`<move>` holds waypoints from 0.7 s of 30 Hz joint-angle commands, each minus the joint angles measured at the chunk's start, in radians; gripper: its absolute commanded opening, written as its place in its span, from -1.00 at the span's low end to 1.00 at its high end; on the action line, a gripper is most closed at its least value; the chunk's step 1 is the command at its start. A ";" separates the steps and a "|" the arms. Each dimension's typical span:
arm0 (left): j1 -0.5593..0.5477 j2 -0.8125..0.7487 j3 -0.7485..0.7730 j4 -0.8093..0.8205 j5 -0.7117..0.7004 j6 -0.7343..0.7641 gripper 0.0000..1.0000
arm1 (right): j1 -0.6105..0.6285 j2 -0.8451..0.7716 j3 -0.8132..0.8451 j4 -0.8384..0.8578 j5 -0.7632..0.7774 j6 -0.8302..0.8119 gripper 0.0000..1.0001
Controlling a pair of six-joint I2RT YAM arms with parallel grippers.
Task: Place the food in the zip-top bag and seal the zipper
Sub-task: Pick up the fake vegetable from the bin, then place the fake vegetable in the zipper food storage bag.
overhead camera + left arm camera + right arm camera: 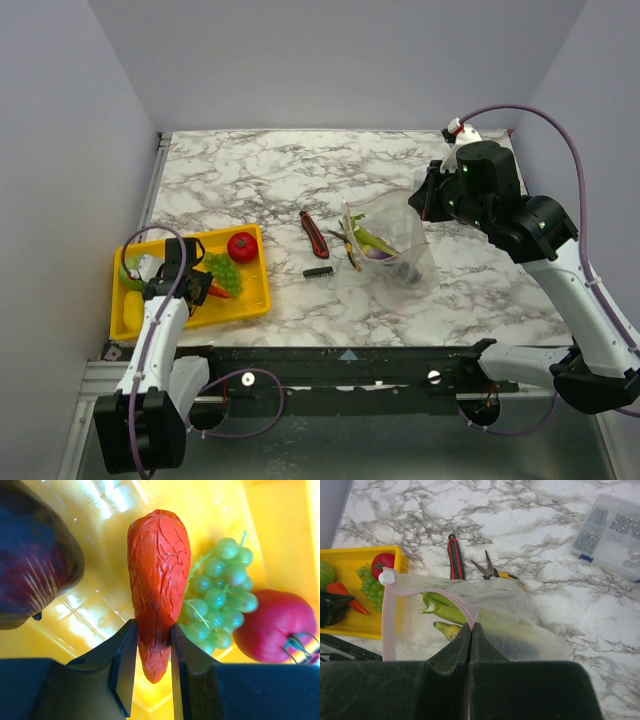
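Some celery lies inside the zip-top bag.

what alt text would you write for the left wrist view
The left gripper is shut on the narrow tip of a wrinkled orange-red chili pepper, with the yellow tray behind. Right of the chili pepper lie green grapes and a red tomato in the tray; a dark purplish object, blurred, fills the upper left corner.

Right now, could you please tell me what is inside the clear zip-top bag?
Long green celery and a yellow-green piece show through the zip-top bag. Whatever lies deeper is hidden by crumpled plastic and the right gripper.
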 commanded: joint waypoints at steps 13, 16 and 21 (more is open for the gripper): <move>-0.219 -0.261 0.176 0.296 0.451 0.187 -0.92 | -0.003 -0.021 -0.041 0.090 -0.030 0.009 -0.99; -0.396 -0.292 0.204 0.373 0.353 0.125 -0.92 | -0.003 -0.015 -0.040 0.091 -0.039 0.015 -0.99; -0.694 -0.250 0.290 0.493 0.162 0.085 -0.86 | -0.003 -0.011 -0.036 0.101 -0.051 0.022 -0.99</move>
